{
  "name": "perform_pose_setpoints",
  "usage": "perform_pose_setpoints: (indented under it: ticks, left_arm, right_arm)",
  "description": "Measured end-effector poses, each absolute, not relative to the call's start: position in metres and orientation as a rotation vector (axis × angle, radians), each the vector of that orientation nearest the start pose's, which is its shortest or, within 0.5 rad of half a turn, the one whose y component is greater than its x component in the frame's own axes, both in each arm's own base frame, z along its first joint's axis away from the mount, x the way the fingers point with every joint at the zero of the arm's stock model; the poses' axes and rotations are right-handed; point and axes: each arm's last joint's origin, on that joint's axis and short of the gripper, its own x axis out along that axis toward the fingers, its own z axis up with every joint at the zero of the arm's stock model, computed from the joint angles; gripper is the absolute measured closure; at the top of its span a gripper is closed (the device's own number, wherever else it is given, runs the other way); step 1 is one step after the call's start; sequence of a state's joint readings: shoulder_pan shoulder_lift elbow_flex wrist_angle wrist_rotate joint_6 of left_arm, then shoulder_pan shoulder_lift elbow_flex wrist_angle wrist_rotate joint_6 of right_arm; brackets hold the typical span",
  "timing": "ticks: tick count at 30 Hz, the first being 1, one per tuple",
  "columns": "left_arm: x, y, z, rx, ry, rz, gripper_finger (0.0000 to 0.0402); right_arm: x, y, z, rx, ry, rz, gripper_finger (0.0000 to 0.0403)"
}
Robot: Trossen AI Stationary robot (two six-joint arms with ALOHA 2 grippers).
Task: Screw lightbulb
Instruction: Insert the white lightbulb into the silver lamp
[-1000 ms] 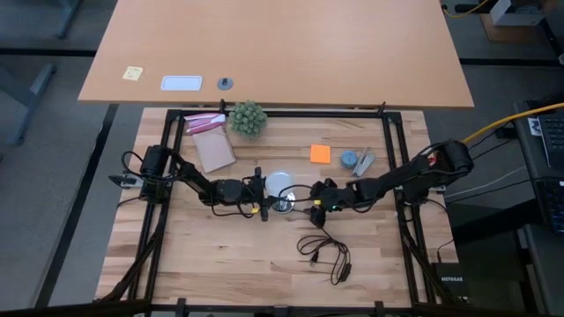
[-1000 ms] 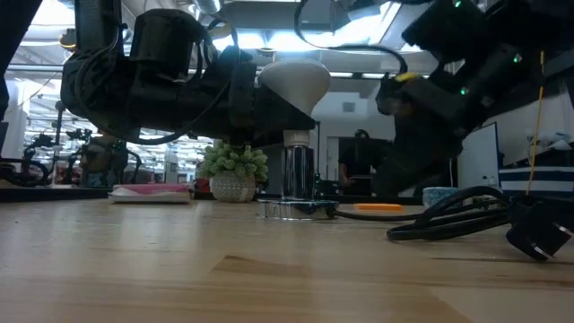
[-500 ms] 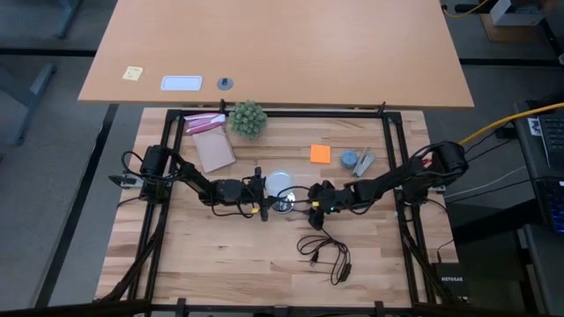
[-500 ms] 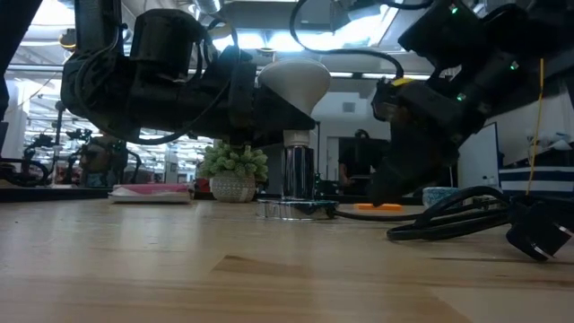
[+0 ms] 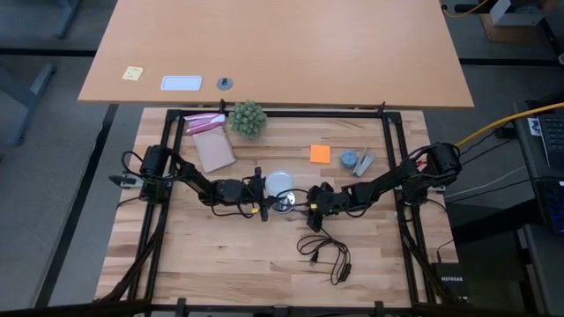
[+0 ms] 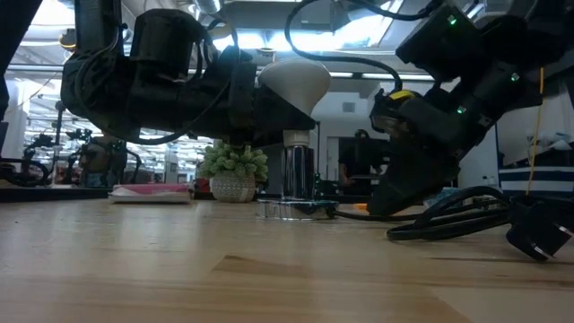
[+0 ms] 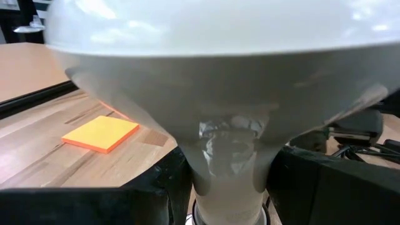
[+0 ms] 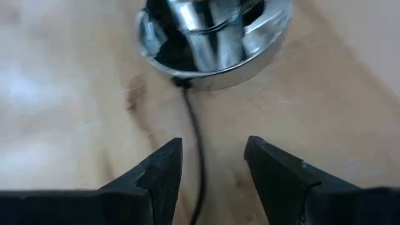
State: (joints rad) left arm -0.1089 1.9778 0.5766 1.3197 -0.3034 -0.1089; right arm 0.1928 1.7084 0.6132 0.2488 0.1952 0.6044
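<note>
Mid-table, left pincer (image 5: 264, 200) grips lightbulb (image 6: 294, 79); right pincer (image 8: 212, 164) parted, empty, beside it

Both arms reach in low toward the surface's middle — left tool (image 5: 267, 201) clamped, right tool (image 8: 212, 164) with fingers parted.

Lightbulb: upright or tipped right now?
Upright. In the low view the lightbulb stands dome up, its neck running straight down toward the socket disc.

An orange sticky note (image 5: 320, 153) lies near a spiky green plant (image 5: 248, 117).
</note>
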Motion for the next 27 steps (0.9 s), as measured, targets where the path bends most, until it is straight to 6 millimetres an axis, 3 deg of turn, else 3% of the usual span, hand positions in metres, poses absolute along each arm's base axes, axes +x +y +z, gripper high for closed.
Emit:
perform_pose_setpoints:
  ticks: [17,22,27]
  left_arm:
    - [0.319,-0.026,0.107,-0.091,0.07,0.199,0.0249]
    - [0.319,-0.026,0.107,-0.091,0.07,0.198,0.0249]
    - [0.319,-0.026,0.107,-0.091,0.07,0.198,0.0249]
  right_arm:
    - [0.277,0.039,0.1,0.257,0.724,-0.516,0.0215]
    - [0.278,0.039,0.103,0.258,0.706,-0.509,0.0215]
    - [0.277,0.049,0.122,0.235,0.664,-0.414,0.0215]
